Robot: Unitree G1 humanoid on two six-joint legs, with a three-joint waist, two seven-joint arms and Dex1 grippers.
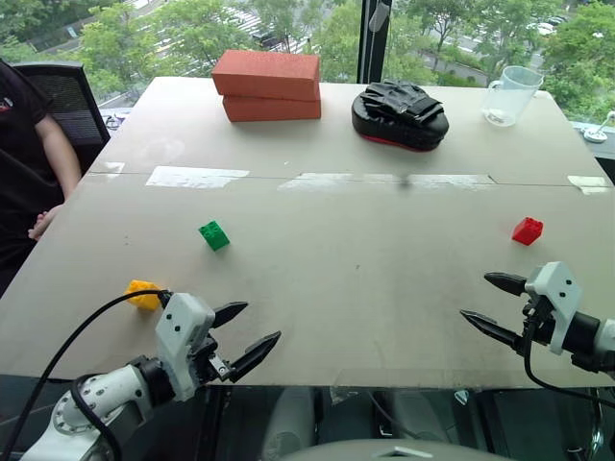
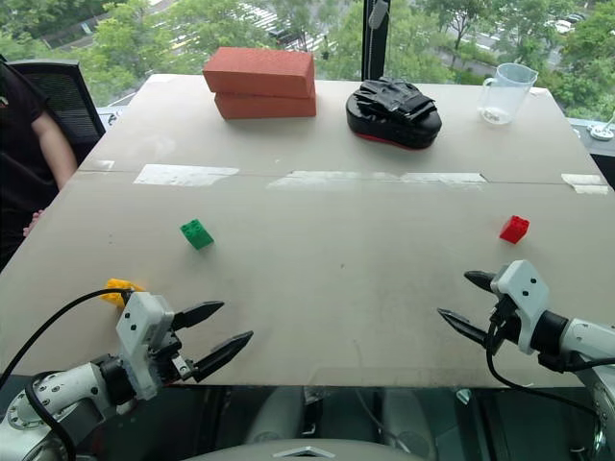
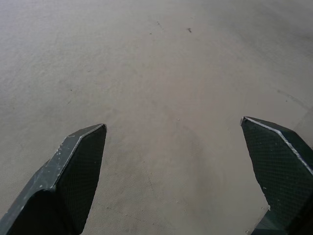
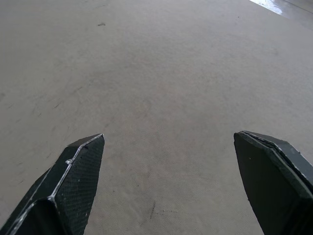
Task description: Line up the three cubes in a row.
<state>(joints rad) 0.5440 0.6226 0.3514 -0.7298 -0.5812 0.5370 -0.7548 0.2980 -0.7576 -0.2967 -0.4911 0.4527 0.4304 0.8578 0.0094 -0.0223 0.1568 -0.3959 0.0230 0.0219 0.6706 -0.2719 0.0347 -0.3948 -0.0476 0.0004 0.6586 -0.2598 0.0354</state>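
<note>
Sitting scattered on the pale desk (image 1: pixel 384 288): small green studded plastic cube (image 1: pixel 214 235) at 10 o'clock, yellow one (image 1: pixel 143 293) at 8, red (image 1: pixel 527 230) at 3. Prob light, stiff, slick; pinch flat sides. Left tool (image 1: pixel 252 332) & right tool (image 1: pixel 493 305) spread wide, empty.

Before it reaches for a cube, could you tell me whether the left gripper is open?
Open: the left gripper has its two black fingers spread with nothing between them.

Both pincers hang open over the surface's (image 2: pixel 317 288) near edge. The yellow cube (image 2: pixel 117 288) sits just behind the left pincer (image 2: pixel 223 328); the green cube (image 2: pixel 196 233) lies beyond it, the red cube (image 2: pixel 514 229) beyond the right pincer (image 2: pixel 465 300).
</note>
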